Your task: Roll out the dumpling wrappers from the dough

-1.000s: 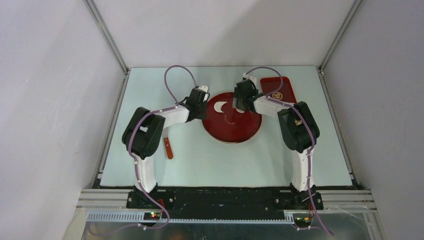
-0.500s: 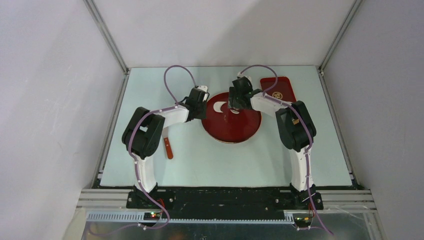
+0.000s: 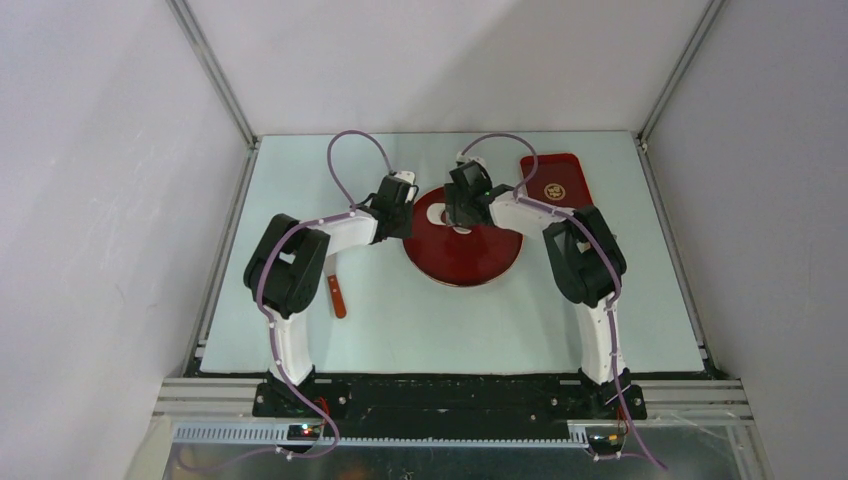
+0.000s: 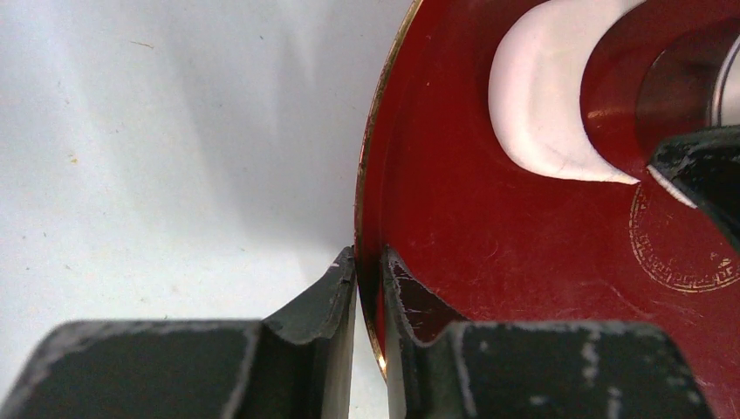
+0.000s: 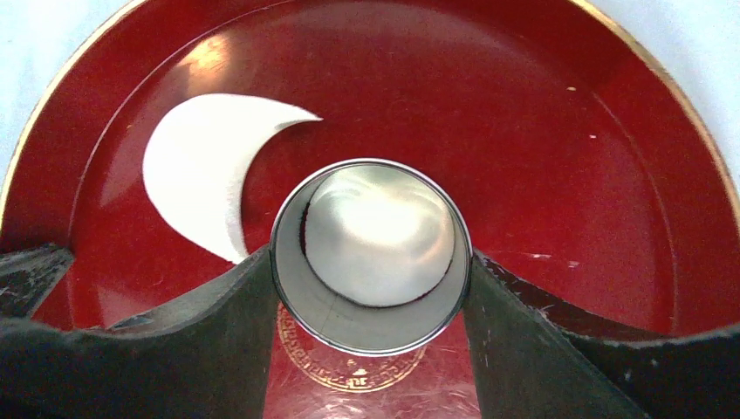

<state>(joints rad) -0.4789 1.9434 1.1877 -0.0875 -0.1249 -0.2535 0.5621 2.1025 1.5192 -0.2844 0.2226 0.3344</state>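
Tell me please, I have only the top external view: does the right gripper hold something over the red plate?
Observer: Yes. The right gripper is shut on a metal ring cutter, with one finger on each side of it.
Operator: Is there something inside the ring?
Observer: A round white dough disc shows through the opening.
Operator: And the left gripper, does it touch the plate?
Observer: The left gripper pinches the rim of the red plate, with one finger outside and one inside.
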